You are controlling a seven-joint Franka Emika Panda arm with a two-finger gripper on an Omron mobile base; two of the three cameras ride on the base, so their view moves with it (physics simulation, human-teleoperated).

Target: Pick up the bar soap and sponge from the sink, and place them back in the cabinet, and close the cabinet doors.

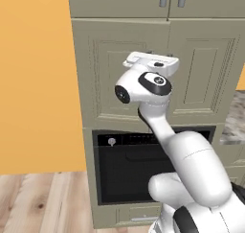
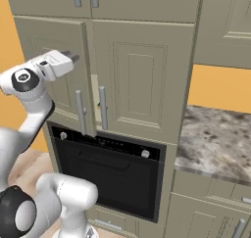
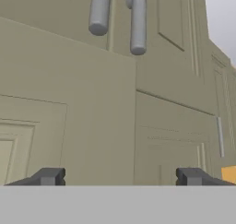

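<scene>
The gripper (image 3: 120, 177) stands wide open and empty, its two tips well apart, facing the cabinet doors (image 2: 142, 80) close ahead. The left door (image 2: 54, 70) stands slightly ajar just beside the gripper, its edge proud of the right one, with a pale gap between them. The steel bar handles (image 2: 91, 110) hang below the gripper in the right base view. Soap and sponge cannot be seen; whether they lie inside cannot be told. The door looks stiff and light on its hinges, so a flat push on the panel near its free edge should swing it shut; the smooth handles could slip. Below the gripper sits a black oven (image 2: 110, 176). Off to its right runs a speckled worktop (image 2: 215, 139) under an orange wall (image 2: 220, 87).
</scene>
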